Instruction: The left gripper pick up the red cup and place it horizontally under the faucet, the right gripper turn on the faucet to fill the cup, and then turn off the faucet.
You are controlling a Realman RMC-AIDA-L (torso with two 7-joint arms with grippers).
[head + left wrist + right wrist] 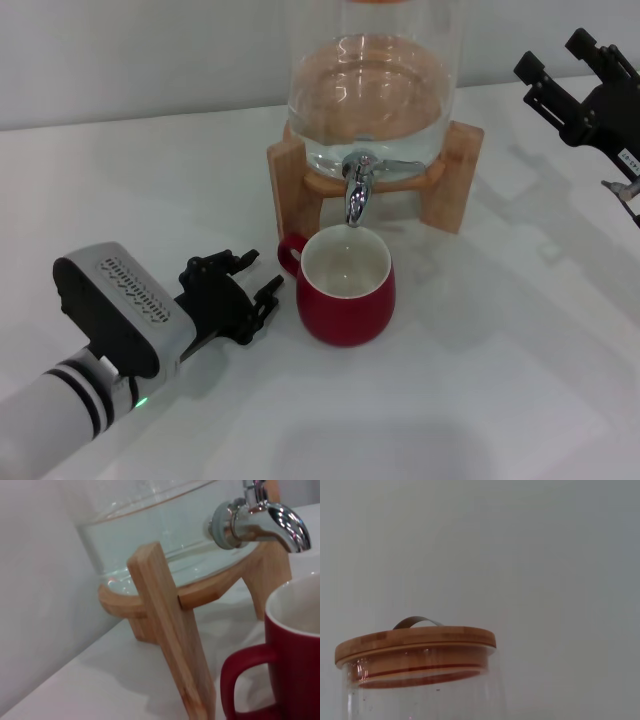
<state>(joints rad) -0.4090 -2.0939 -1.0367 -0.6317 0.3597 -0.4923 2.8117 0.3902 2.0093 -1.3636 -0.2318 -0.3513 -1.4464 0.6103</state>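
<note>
Your left gripper (243,290) lies low over the table (480,380), just beside the red cup (347,287) on the handle side, its black fingers spread apart and holding nothing. The arm behind it runs back toward the near left corner of the head view, the grey-white vented housing facing up and the white banded cylinder trailing after it. The fingertips point at the cup but are not touching it.

The red cup stands upright on the table, mouth up, white inside showing, its long axis vertical. Its loop handle points toward the left leg of the wooden stand (290,170). The cup sits directly in front of the glass dispenser (375,90), with its far rim under the faucet (357,190). The spout points straight down at the cup. From the left wrist view you see the faucet spout above the cup's rim, apart from it.

Your right gripper (570,85) hangs raised, well to the right of the dispenser, its two fingers apart and empty. Its wrist view shows the dispenser's wooden lid (415,641).
</note>
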